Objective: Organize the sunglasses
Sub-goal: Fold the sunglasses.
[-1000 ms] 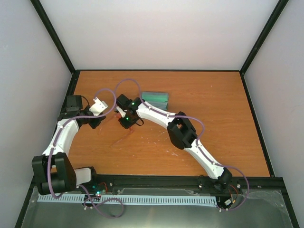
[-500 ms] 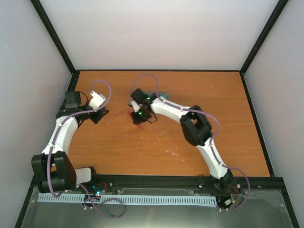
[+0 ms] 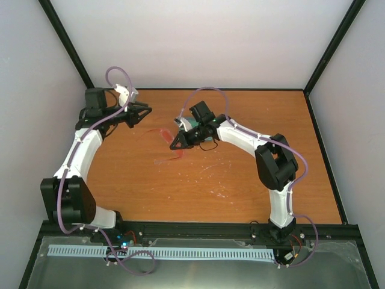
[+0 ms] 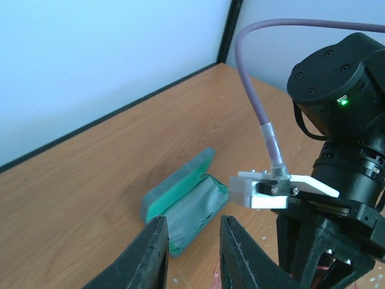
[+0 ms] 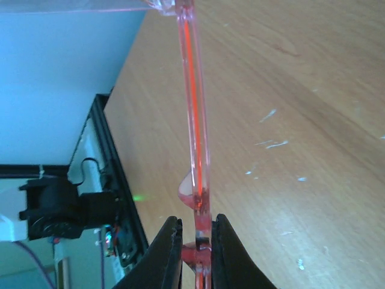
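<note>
The sunglasses (image 3: 163, 135), thin and red-pink, hang in the air left of the case, and their frame rises between the fingers in the right wrist view (image 5: 191, 120). My right gripper (image 3: 179, 143) is shut on them near the bridge (image 5: 197, 241). The grey-blue case (image 4: 180, 201) lies open on the table with a green lining and a grey-blue cloth inside. In the top view the case (image 3: 185, 124) is mostly hidden behind my right wrist. My left gripper (image 3: 144, 112) is open and empty, raised at the back left, with the case between its fingertips in the left wrist view (image 4: 191, 259).
The right arm's black wrist (image 4: 337, 150) and its purple cable fill the right side of the left wrist view, close to my left gripper. Grey walls (image 3: 198, 42) with a black frame enclose the orange-brown table (image 3: 271, 120) at the back and sides.
My right gripper has carried the sunglasses up and back toward the case. My left arm has swung up and back to the far left corner, away from the sunglasses.
</note>
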Controlling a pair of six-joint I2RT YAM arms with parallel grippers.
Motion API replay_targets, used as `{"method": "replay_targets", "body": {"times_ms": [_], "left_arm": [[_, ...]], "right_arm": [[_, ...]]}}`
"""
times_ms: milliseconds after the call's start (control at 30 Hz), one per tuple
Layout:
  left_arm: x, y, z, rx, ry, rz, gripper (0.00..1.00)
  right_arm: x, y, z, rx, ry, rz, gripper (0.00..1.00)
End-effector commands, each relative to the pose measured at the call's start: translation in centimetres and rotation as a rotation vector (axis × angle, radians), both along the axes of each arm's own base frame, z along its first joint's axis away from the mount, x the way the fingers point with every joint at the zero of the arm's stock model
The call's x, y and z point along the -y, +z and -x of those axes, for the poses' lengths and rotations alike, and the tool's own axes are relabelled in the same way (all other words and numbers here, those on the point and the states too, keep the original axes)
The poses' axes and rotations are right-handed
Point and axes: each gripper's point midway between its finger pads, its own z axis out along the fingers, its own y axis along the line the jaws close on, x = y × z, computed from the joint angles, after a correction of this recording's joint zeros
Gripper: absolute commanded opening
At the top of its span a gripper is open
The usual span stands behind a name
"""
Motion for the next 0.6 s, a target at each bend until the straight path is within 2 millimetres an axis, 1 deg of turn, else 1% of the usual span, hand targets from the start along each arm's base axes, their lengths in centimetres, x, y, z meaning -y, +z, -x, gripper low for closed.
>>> {"method": "replay_targets", "body": {"times_ms": [0,100,200,333,500,567], "left_arm": [[1.4,1.5,-0.6,0.003,-0.049,0.063,0.26],[1.5,1.2,-0.8,-0.011,-0.049,0.073,0.26],[2.2,1.4,-0.5,-0.036,-0.065,0.115,0.25],[3.5,1.4,0.3,-0.075,-0.103,0.146,0.24],[4.7,0.9,1.3,-0.099,-0.130,0.153,0.23],[4.9,0.5,1.8,-0.110,-0.134,0.156,0.23]], "right_arm": [[-1.0,4.2,1.4,0.023,0.089,-0.152,0.03],[-1.3,5.6,1.4,0.034,0.096,-0.186,0.03],[-1.8,6.9,0.9,0.044,0.088,-0.221,0.03],[-2.7,8.3,-0.4,0.067,0.063,-0.259,0.03],[-3.9,9.2,-2.3,0.083,0.023,-0.295,0.03],[-4.4,10.4,-2.8,0.094,0.017,-0.332,0.03]]}}
